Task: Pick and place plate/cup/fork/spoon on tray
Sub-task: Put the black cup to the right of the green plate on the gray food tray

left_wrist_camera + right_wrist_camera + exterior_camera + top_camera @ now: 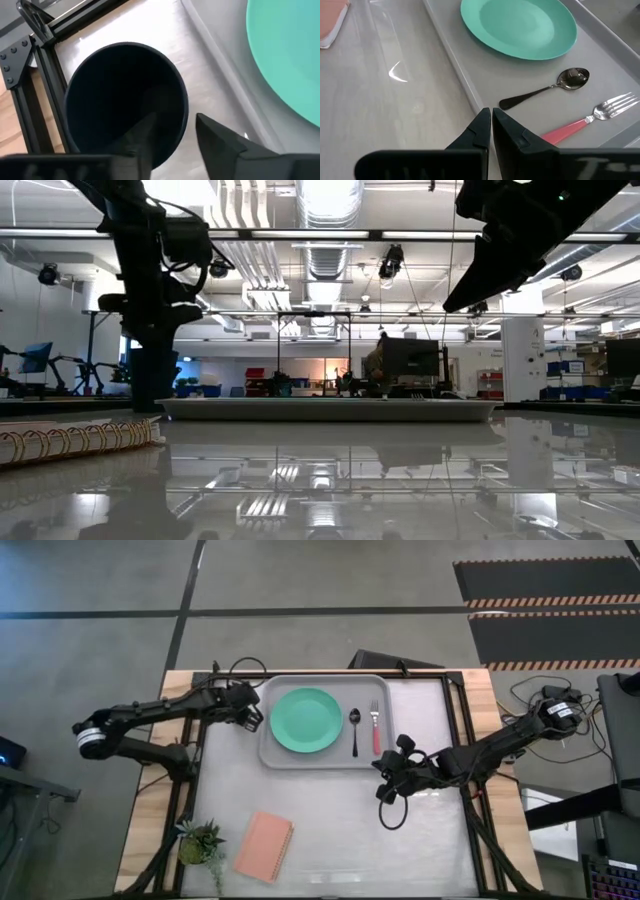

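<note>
The light-grey tray (280,755) lies at the table's far middle. On it lie the mint-green plate (306,720), the black spoon (354,732) and the red-handled fork (376,728). My left gripper (250,712) is closing on the dark cup (125,95) just left of the tray's left rim. In the low view the cup (152,380) stands upright, its base at about table height. My right gripper (491,112) is shut and empty at the tray's near right corner, close to the spoon's handle (520,99). My left gripper is about to grip the cup by its rim wall (184,117) on the side toward the tray, one finger (145,132) inside the cup and one finger (220,142) outside. The fingers come from above, slanting down. The cup is upright, mouth up; whether its base touches the table, I cannot tell.
A salmon-pink notebook (264,846) and a small potted plant (200,840) lie near the table's near left. A black cable loop (392,815) hangs by my right gripper. Bare table lies between the tray and the near edge.
</note>
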